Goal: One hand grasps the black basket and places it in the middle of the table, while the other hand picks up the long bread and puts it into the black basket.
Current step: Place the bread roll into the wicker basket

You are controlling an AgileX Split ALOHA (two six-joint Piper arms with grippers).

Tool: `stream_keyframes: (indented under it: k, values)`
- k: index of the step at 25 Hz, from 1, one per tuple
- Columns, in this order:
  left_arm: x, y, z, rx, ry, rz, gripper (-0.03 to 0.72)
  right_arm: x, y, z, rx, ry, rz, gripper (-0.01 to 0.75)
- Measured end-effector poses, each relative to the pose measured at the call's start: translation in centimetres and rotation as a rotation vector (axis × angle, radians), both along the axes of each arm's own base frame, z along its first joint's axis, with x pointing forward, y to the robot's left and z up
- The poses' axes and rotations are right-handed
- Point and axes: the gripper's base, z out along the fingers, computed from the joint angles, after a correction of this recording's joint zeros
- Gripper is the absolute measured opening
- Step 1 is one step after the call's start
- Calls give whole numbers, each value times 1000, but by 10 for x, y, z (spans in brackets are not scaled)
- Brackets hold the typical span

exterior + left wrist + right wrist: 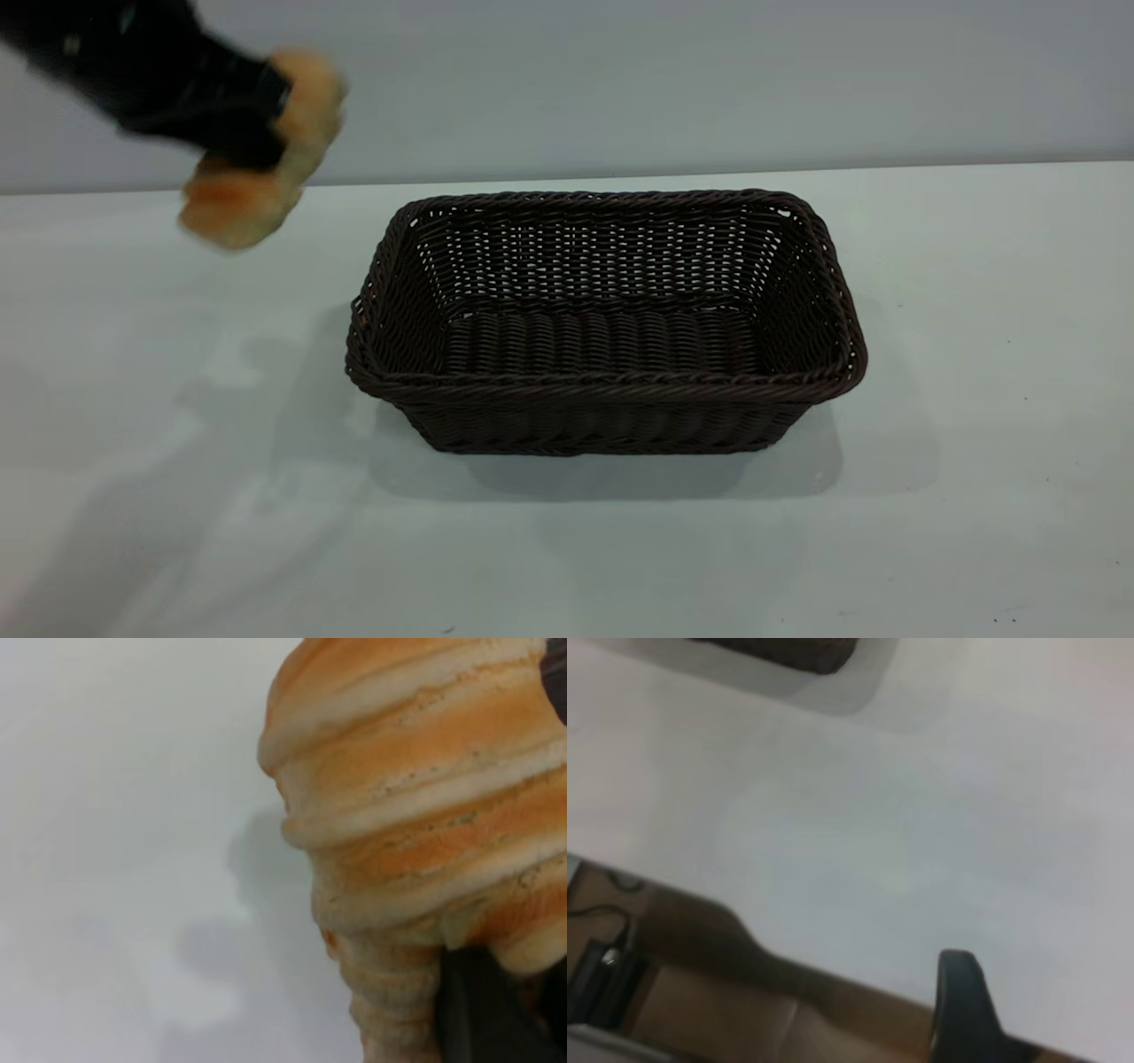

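The black basket [602, 383] stands upright and empty in the middle of the table [159, 496]. My left gripper [266, 124] is raised at the far left, above the table and left of the basket, shut on the long bread [257, 168], which hangs tilted from it. In the left wrist view the striped orange bread [425, 788] fills the right half of the frame beside a dark finger [483, 1010]. My right gripper is out of the exterior view. In the right wrist view one of its fingers [961, 992] shows over the table's edge, with nothing held, and a corner of the basket [788, 651] lies far off.
A grey wall runs behind the table. In the right wrist view the table's edge [833, 979] borders a brown floor with a black box and cable [602, 974]. Bare tabletop lies around the basket.
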Motion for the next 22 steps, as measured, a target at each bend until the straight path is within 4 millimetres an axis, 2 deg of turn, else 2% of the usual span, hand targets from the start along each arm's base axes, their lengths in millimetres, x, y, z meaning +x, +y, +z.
stream_keyframes:
  k: [2, 5, 10, 14, 17, 19, 22]
  values:
    - [-7, -23, 4, 1, -27, -73, 87, 3, -1, -4, -9, -8, -10, 472]
    - [-14, -60, -5, 3, -59, -159, 88, 4, -1, -6, -9, -13, -14, 472]
    - [-16, -108, -57, 30, -117, -230, 87, 5, -1, -6, -6, -15, -17, 472]
    - [-12, -118, -108, 71, -121, -223, 87, 5, -1, -6, -6, -15, -17, 472]
    - [-12, -116, -129, 89, -98, -213, 109, 5, -1, -6, -5, -15, -17, 472]
    - [-12, -116, -132, 89, -92, -205, 175, 4, -1, -6, -4, -21, -18, 472]
    - [-11, -116, -124, 63, -95, -172, 355, -2, -2, -5, 7, -68, -18, 472]
